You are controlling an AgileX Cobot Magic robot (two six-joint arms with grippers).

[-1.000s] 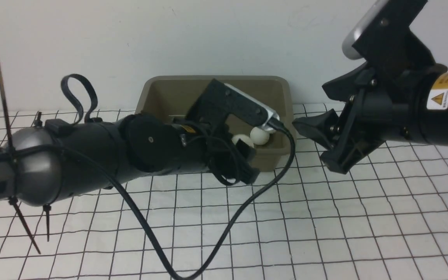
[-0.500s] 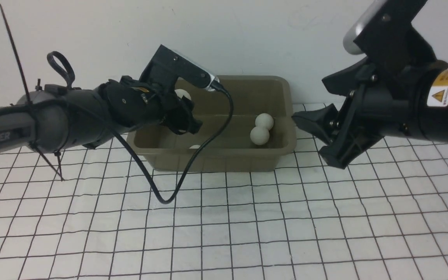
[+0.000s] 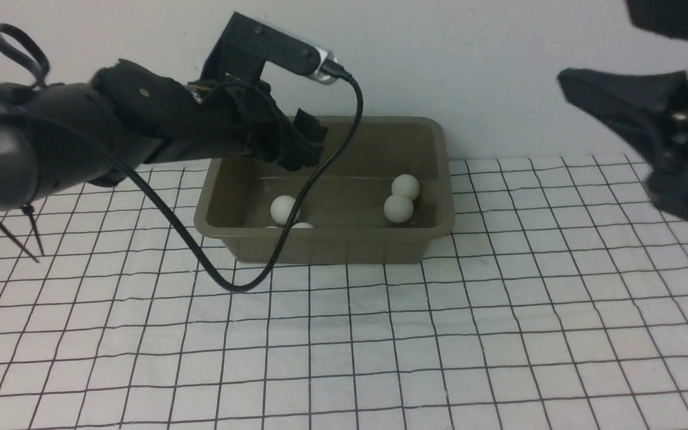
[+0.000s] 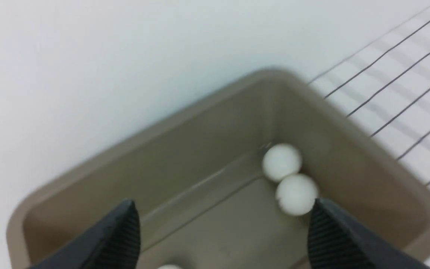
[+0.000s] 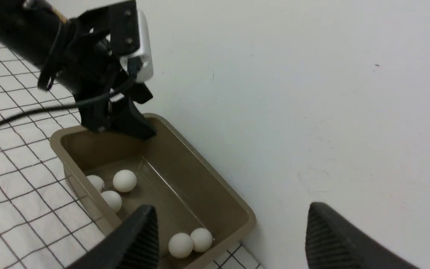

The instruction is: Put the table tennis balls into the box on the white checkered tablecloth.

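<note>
The olive-grey box [image 3: 332, 246] stands on the white checkered tablecloth [image 3: 380, 334] against the back wall. Several table tennis balls lie inside: two touching at its right end [image 3: 398, 208], the others at its left front [image 3: 285, 209]. My left gripper [image 3: 305, 146] hovers over the box's left back part, open and empty; its wrist view shows the right-end pair [image 4: 296, 194] between the spread fingers [image 4: 223, 203]. My right gripper [image 3: 607, 131] hangs high at the right, open and empty [image 5: 230, 208]. Its wrist view shows the box [image 5: 185, 186] and the balls [image 5: 124, 181].
A black cable [image 3: 230, 280] from the left wrist camera hangs in a loop in the air in front of the box's left part. The white wall [image 3: 469, 60] rises directly behind the box. Cable ties [image 3: 6, 236] stick out from the left arm.
My left gripper rose from the box's front to above its left back part and opened; the ball it held now lies in the box. The right arm swung up and right.
</note>
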